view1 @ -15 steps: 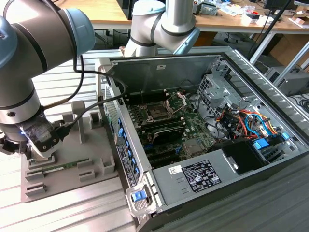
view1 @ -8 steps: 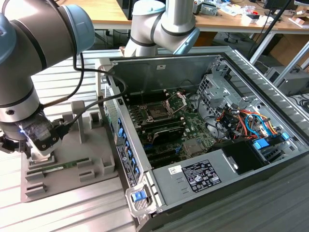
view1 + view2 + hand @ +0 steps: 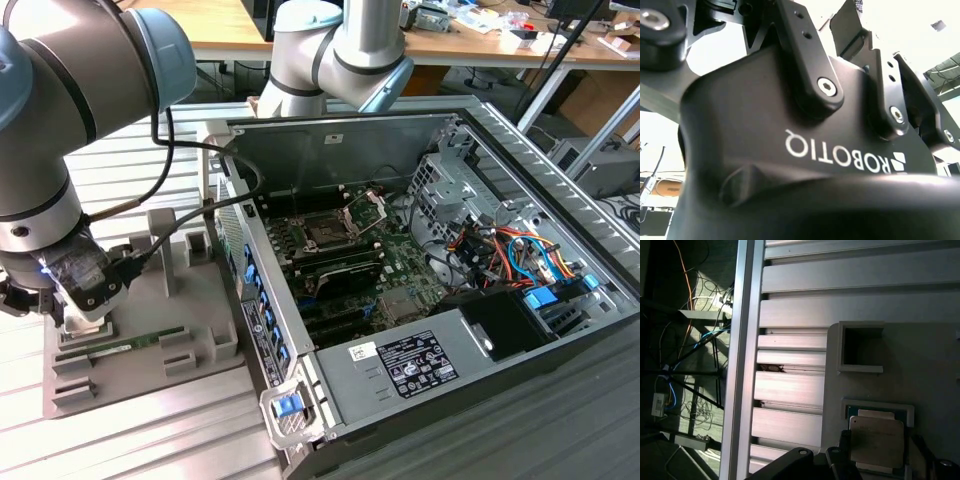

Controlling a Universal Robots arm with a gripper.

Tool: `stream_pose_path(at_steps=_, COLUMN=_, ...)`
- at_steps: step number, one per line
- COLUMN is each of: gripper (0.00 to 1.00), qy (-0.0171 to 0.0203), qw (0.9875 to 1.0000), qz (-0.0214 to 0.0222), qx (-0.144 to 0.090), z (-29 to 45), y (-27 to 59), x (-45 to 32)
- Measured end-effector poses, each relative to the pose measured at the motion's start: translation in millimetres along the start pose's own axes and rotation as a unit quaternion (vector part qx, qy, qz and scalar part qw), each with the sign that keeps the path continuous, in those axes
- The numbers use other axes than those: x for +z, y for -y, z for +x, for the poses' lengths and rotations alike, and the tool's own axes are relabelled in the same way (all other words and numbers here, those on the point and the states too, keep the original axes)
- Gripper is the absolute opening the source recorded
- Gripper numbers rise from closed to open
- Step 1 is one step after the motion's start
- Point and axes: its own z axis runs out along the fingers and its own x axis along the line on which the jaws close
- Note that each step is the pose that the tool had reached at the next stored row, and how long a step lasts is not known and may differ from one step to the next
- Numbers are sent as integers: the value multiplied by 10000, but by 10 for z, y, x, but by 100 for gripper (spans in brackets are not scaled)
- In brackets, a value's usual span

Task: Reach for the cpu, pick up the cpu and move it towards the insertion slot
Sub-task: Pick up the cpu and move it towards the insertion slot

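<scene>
The cpu [image 3: 876, 440], a flat pale silver square, lies in a recess of the grey plastic tray [image 3: 930, 365] in the first wrist view. My gripper [image 3: 882, 452] hangs right over it, open. One dark finger [image 3: 844, 445] stands at one edge of the chip and the other finger [image 3: 922, 455] is a little off the opposite edge. In the exterior view the arm's wrist [image 3: 80, 280] is low over the tray [image 3: 190, 330] at the exterior view's left. The insertion slot [image 3: 325, 232] sits on the green motherboard, its metal load plate [image 3: 365, 208] hinged up.
The open computer case [image 3: 330, 150] has tall metal walls around the motherboard. A long green memory stick [image 3: 130, 345] lies on the tray. An empty square recess [image 3: 860, 347] is beside the cpu's recess. The slatted metal table [image 3: 790, 390] ends at a rail [image 3: 740, 365].
</scene>
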Motion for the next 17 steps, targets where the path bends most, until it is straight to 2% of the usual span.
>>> stream_pose_path(at_steps=2, gripper=55, qy=0, qw=10000, qz=0, qx=0, z=0, y=0, x=0)
stream_pose_path(at_steps=6, gripper=55, qy=2, qw=10000, qz=-39, qx=0, z=0, y=1, x=11)
stream_pose_path(at_steps=8, gripper=55, qy=2, qw=10000, qz=-39, qx=-2, z=1, y=1, x=15)
stream_pose_path(at_steps=9, gripper=55, qy=2, qw=10000, qz=-22, qx=-4, z=1, y=1, x=17)
stream_pose_path(at_steps=12, gripper=55, qy=-10, qw=9999, qz=130, qx=-8, z=2, y=1, x=16)
stream_pose_path(at_steps=13, gripper=55, qy=-10, qw=9999, qz=143, qx=-9, z=2, y=1, x=16)
stream_pose_path(at_steps=17, gripper=55, qy=-11, qw=9999, qz=148, qx=-10, z=2, y=1, x=16)
